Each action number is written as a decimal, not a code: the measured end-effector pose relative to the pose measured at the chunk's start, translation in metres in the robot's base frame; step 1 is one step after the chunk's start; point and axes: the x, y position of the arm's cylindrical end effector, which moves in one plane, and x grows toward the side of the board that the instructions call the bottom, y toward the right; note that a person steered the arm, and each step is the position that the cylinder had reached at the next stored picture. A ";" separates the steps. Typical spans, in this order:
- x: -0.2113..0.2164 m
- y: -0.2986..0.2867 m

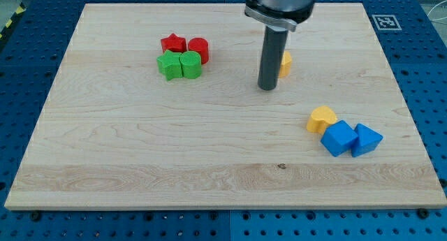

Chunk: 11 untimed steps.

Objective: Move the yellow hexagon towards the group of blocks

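Yellow hexagon (285, 62), mostly hidden behind my tip (268, 88) in the bench's (140, 164) upper-middle part, could slip sideways off the bare, gripper-less rod and miss the red-green group (183, 56).

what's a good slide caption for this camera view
My tip rests beside the half-hidden yellow hexagon on the wooden board, right of the red-and-green block group.
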 end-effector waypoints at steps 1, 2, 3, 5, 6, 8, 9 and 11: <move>-0.019 -0.018; -0.042 -0.034; -0.054 -0.019; -0.051 0.076; -0.033 0.115; -0.017 0.115; -0.011 0.113; 0.019 0.113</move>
